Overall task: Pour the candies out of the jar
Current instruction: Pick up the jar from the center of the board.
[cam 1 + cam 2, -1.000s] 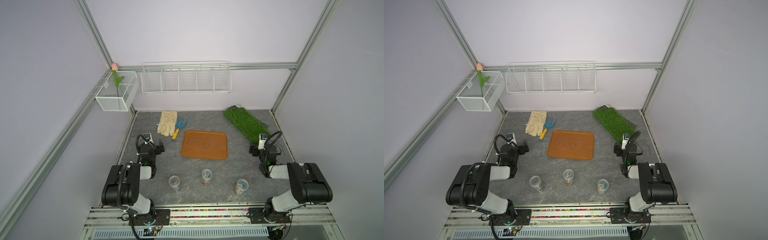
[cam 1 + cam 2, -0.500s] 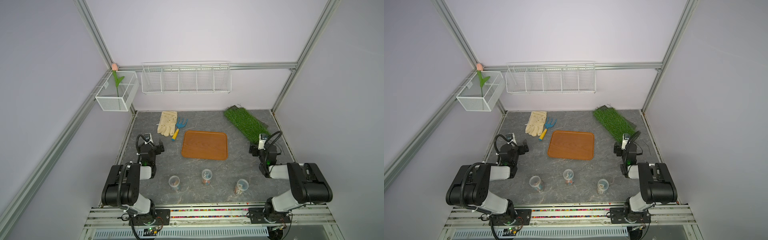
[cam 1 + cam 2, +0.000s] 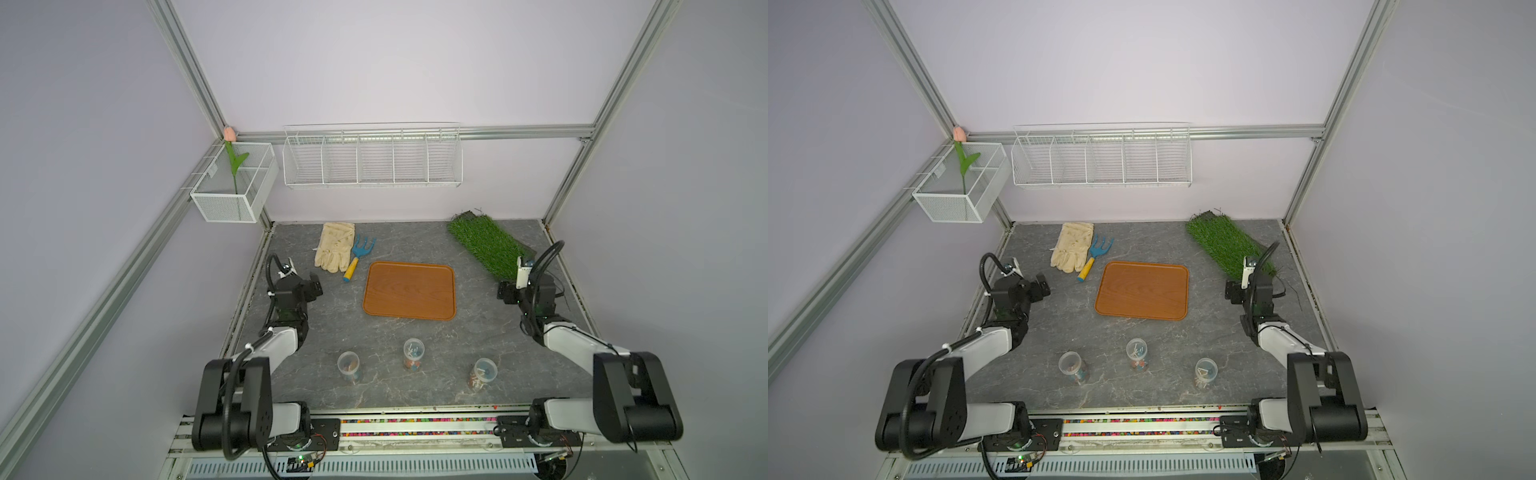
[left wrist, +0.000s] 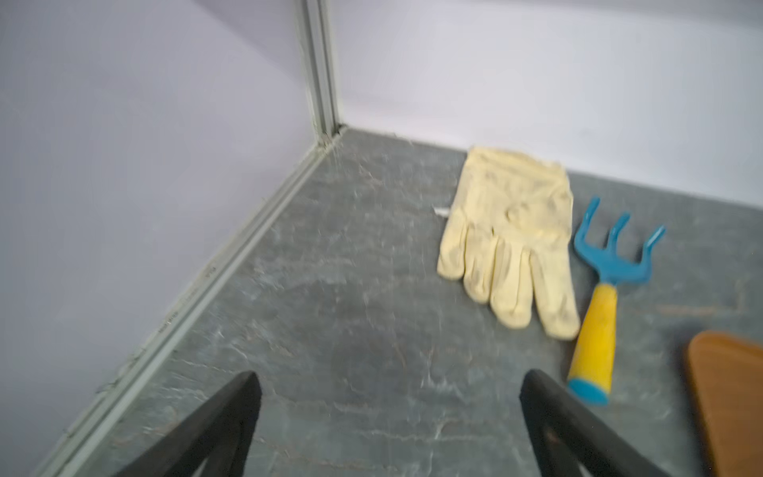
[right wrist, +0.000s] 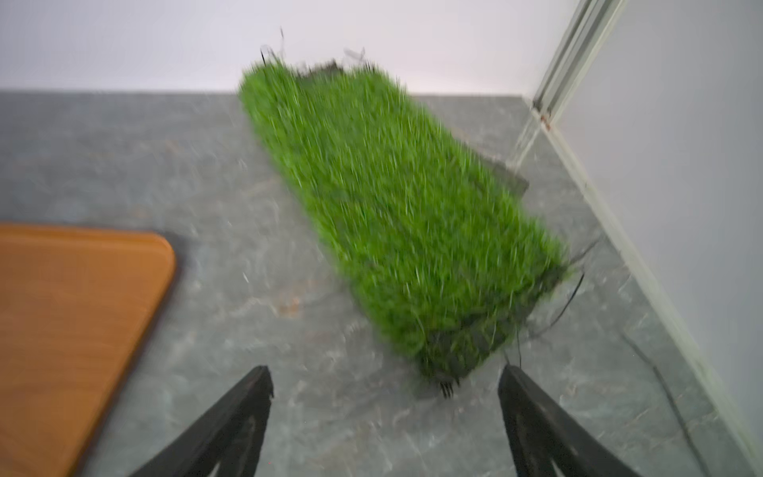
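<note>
Three small clear jars stand upright in a row near the table's front edge: left jar (image 3: 348, 365), middle jar (image 3: 413, 353) and right jar (image 3: 483, 372); they also show in both top views, the middle jar (image 3: 1137, 353) among them. Each holds candies (image 3: 412, 365) with white sticks and coloured heads. My left gripper (image 4: 388, 384) is open over bare table at the left edge, far behind the jars. My right gripper (image 5: 386, 380) is open at the right edge, just short of the grass mat. Neither wrist view shows a jar.
An orange tray (image 3: 409, 289) lies mid-table between the arms. A cream glove (image 3: 334, 247) and a blue hand rake with a yellow handle (image 3: 358, 257) lie at the back left. A green grass mat (image 3: 486, 243) lies at the back right. Wire baskets (image 3: 372, 156) hang on the walls.
</note>
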